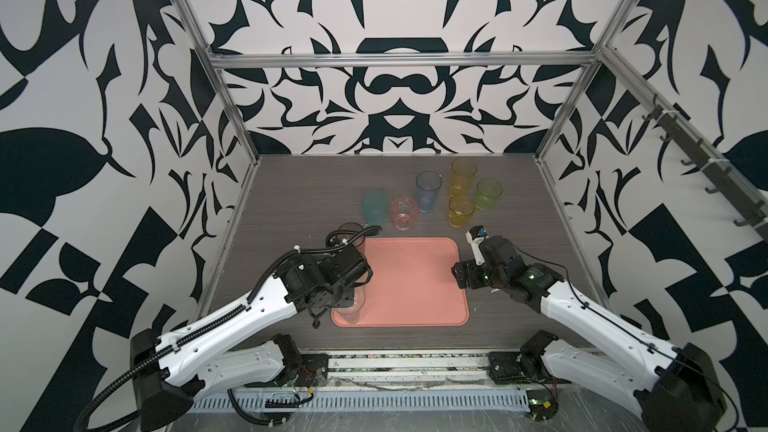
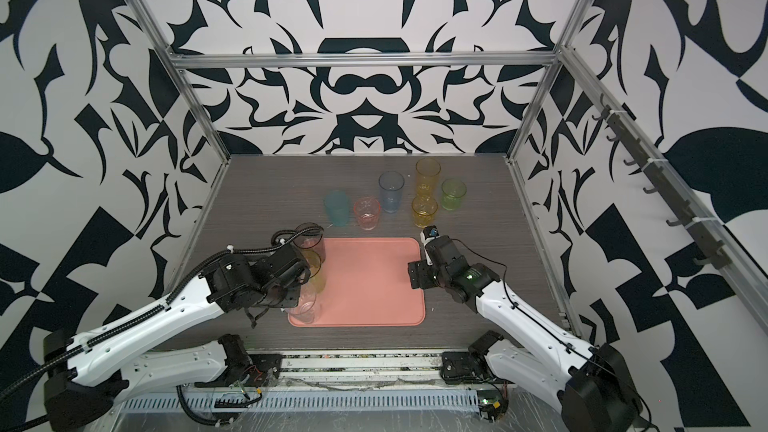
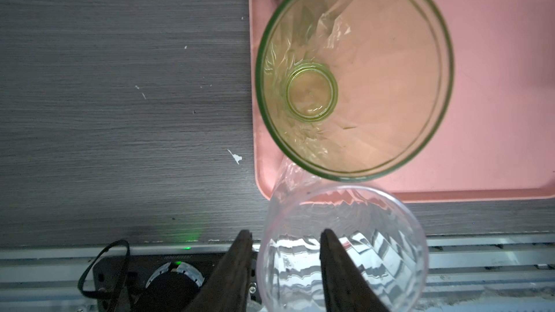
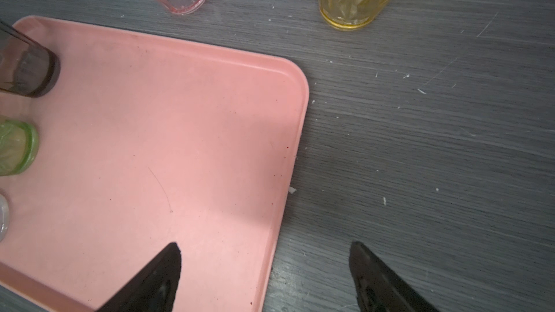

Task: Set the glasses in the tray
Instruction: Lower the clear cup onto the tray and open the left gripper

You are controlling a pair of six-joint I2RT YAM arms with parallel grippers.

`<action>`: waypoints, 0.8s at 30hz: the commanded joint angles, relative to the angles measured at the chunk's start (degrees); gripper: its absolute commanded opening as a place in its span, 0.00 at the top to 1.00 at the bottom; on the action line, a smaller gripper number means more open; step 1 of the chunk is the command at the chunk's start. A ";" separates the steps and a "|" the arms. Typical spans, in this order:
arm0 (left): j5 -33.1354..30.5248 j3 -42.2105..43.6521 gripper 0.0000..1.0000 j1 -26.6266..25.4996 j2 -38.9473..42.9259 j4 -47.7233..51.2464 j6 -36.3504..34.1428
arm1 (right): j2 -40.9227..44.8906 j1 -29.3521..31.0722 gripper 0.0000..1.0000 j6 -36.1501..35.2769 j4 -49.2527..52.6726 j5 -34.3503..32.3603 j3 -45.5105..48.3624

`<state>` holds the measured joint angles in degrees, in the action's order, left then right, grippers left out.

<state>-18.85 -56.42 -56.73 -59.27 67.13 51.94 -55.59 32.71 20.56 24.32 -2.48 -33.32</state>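
Dark wood-grain table (image 1: 291, 201) is filling the floor of a booth with black-and-white patterned walls (image 1: 374, 97). Nearest, a metal rail (image 1: 415, 361) is running along the table's front edge, and both arms are reaching out from it. Just beyond it the pink tray (image 1: 415, 280) is lying flat at the near middle.

The left claw (image 3: 285, 235) is hanging over the tray's near left corner, straddling the rim of the clear glass (image 3: 375, 250), which is standing upright there. One finger (image 3: 240, 265) is sitting outside the wall and the other inside; they are standing apart, not squeezing it. Just behind the clear glass, the green glass (image 3: 354, 73) is standing on the tray, with the left arm (image 2: 166, 305) partly hiding it in both top views. The smoky grey glass (image 2: 309, 234) is standing in the tray's far left corner.

The right claw (image 4: 265, 246) is hovering over the tray's right edge with its fingers spread wide and nothing between them. One finger is over the tray and the other over the table, well apart from every glass.

Farther back, six glasses are standing on the bare table. The teal glass (image 1: 374, 205), pink glass (image 1: 404, 213) and short yellow glass (image 1: 460, 211) are making the nearer row. The blue glass (image 1: 428, 191), far green glass (image 1: 488, 194) and tall yellow glass (image 1: 462, 176) are standing behind them.
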 commanded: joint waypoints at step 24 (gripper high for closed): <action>-20.26 -15.97 0.10 3.40 -0.82 4.31 -7.07 | 1.19 -0.15 0.09 -0.29 -0.85 0.07 -0.24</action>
<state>-34.83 -71.94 -54.59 -61.32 70.61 46.00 -55.55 32.71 20.56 24.29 -2.31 -33.32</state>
